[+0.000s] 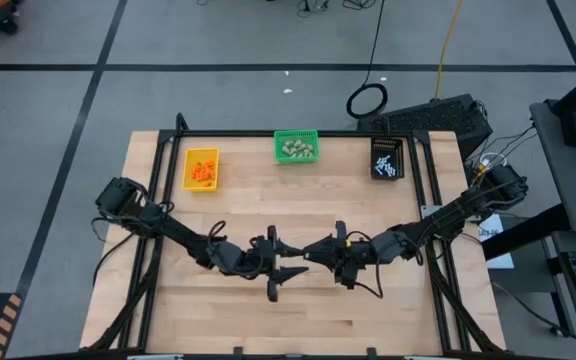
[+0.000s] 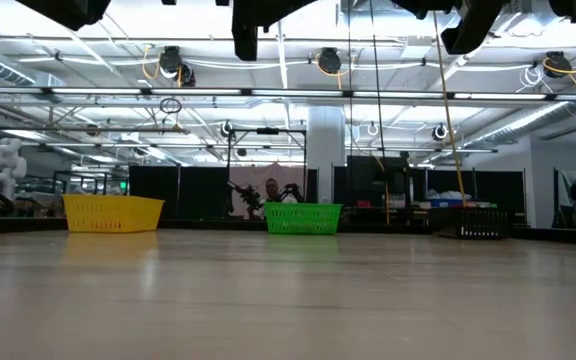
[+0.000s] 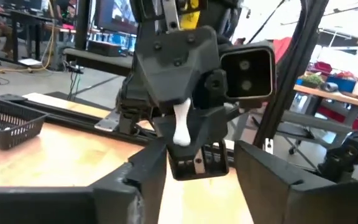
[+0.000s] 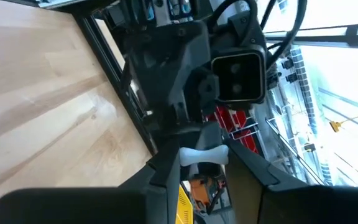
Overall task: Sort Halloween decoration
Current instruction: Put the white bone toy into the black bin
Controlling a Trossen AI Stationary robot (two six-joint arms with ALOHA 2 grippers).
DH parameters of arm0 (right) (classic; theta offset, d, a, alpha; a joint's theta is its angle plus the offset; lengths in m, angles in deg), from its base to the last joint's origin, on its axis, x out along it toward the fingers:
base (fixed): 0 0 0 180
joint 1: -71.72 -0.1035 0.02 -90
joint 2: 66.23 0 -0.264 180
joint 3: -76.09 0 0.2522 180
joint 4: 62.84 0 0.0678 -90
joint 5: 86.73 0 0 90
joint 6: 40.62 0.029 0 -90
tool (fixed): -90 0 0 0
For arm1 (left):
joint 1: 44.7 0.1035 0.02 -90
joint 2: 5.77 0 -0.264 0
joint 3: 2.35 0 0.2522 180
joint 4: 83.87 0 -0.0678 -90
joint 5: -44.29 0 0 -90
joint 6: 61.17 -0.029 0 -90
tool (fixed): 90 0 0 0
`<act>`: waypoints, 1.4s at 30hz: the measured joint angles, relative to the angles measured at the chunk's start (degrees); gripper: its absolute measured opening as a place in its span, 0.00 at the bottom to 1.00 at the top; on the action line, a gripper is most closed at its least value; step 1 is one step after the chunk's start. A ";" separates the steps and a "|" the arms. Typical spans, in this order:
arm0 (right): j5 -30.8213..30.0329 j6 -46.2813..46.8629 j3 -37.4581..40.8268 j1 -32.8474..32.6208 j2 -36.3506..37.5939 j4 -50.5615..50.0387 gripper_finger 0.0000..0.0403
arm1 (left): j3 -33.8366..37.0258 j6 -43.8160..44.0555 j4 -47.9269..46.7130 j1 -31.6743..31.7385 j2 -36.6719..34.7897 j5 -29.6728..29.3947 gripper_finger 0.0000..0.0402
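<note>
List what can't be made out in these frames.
1. High view: the white stick at the table's middle is too small to pick out.
2. Low view: the contents of the yellow bin, green bin and black bin are hidden by their walls.
3. Low view: the arms are cut off by the top edge.

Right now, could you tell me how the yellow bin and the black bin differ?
The yellow bin holds orange bits; the black bin holds white sticks. The yellow bin stands left of the green bin, the black bin right of it. Both stand along the table's far edge.
</note>
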 joint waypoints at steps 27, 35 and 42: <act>-16.27 12.74 -0.02 -12.07 3.60 -13.28 0.21 | 0.00 -1.49 -25.04 -6.10 -8.28 -3.42 0.55; -12.24 38.27 -0.02 -16.13 15.34 -40.14 0.21 | 0.01 -2.85 -24.17 -5.81 -8.28 -3.74 0.55; -5.70 50.60 0.64 -15.67 18.38 -47.74 0.21 | 0.02 -3.16 -24.10 -4.75 -8.28 -3.74 0.55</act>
